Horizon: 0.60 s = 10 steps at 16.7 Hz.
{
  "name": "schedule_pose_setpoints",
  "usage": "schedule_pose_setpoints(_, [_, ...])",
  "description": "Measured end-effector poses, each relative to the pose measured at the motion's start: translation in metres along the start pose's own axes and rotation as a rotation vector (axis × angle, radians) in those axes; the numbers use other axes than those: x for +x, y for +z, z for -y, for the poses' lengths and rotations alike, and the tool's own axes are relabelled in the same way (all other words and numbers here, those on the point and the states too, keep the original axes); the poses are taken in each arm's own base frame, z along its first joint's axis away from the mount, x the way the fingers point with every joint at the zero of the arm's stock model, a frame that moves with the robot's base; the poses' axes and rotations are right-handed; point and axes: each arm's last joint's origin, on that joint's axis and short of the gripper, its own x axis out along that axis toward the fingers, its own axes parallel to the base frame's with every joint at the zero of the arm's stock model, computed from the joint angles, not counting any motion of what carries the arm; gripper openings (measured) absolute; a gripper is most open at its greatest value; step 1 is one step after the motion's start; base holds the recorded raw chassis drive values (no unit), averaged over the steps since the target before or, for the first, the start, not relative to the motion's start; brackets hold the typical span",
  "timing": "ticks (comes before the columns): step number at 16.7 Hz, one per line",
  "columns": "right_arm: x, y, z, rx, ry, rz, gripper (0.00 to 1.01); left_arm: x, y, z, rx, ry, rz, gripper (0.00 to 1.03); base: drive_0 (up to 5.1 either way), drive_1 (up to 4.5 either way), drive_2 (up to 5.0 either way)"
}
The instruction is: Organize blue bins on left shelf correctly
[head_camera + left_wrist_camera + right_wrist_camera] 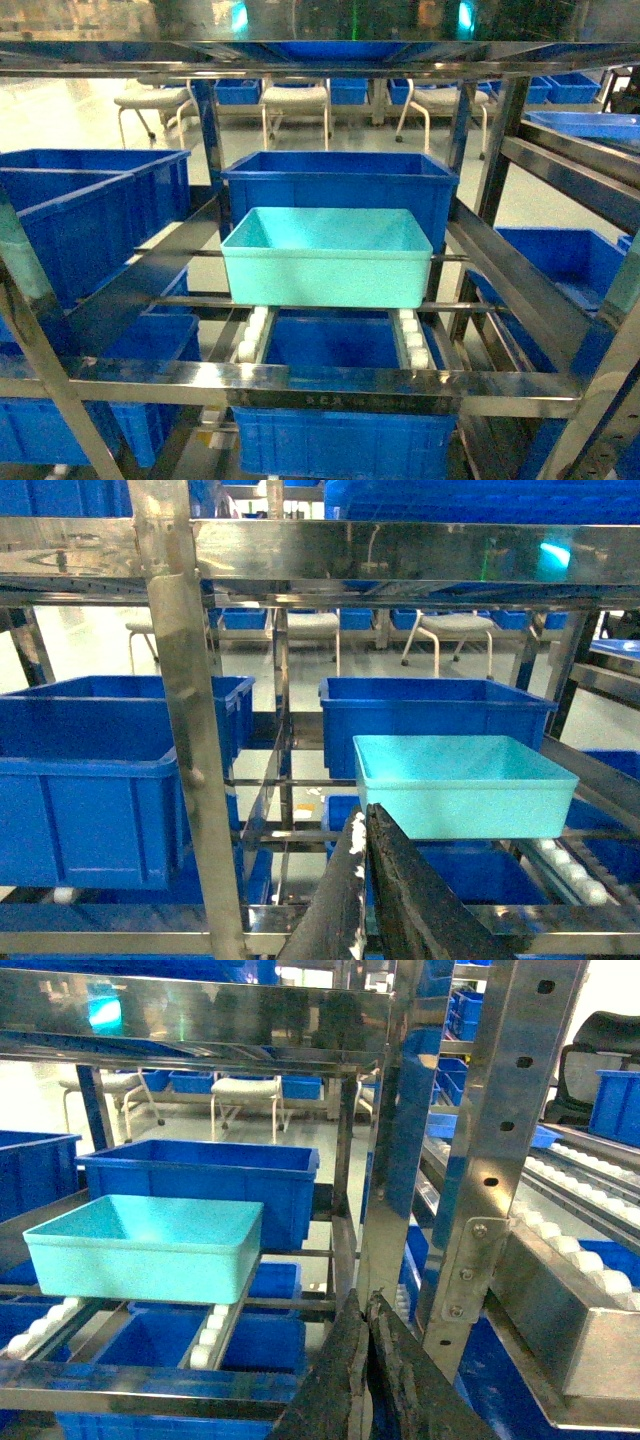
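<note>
The turquoise bin [327, 256] sits on the white roller tracks [411, 336] of the middle level of the steel shelf [300, 386], centred in the head view, with its back wall against a dark blue crate [340, 183] right behind it. It is empty.

Neither gripper shows in the head view. In the left wrist view the left gripper [366, 830] is low in the frame, its 2 dark fingers pressed together with nothing between them, and the bin [460, 784] lies beyond it, up and to the right, apart from the tips. In the right wrist view the right gripper [365, 1308] is likewise closed on nothing, and the bin [145, 1245] lies beyond it to the left, well apart.

More dark blue crates [90, 205] fill the neighbouring bays and the level below. Behind the rack, on a pale shiny floor, stand 3 white stools [295, 100].
</note>
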Motion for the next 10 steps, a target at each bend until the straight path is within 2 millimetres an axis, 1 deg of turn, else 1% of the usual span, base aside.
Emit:
schedule_pose_setpoints(2, [-0.002,0.0,0.0,0.0,0.0,0.0,0.02,-0.003,-0.001,0.0,0.0,0.001,-0.008,0.02,0.0,0.0,0.0])
schedule_pose_setpoints(3, [-0.004,0.0,0.0,0.0,0.0,-0.001,0.02,-0.01,-0.007,0.0,0.0,0.001,-0.052,0.02,0.0,0.0,0.0])
schedule_pose_setpoints(4, [-0.009,-0.006,0.0,0.0,0.0,-0.047,0.02,-0.012,0.0,0.0,0.0,0.0,0.007,0.02,0.0,0.0,0.0])
schedule_pose_setpoints(5, [-0.014,-0.003,0.0,0.0,0.002,-0.007,0.02,-0.012,-0.004,0.0,0.0,0.001,-0.021,0.02,0.0,0.0,0.0])
schedule_pose_setpoints(10, [-0.014,-0.003,0.0,0.0,0.002,-0.011,0.02,-0.012,-0.004,0.0,0.0,0.001,-0.016,0.02,0.0,0.0,0.0])
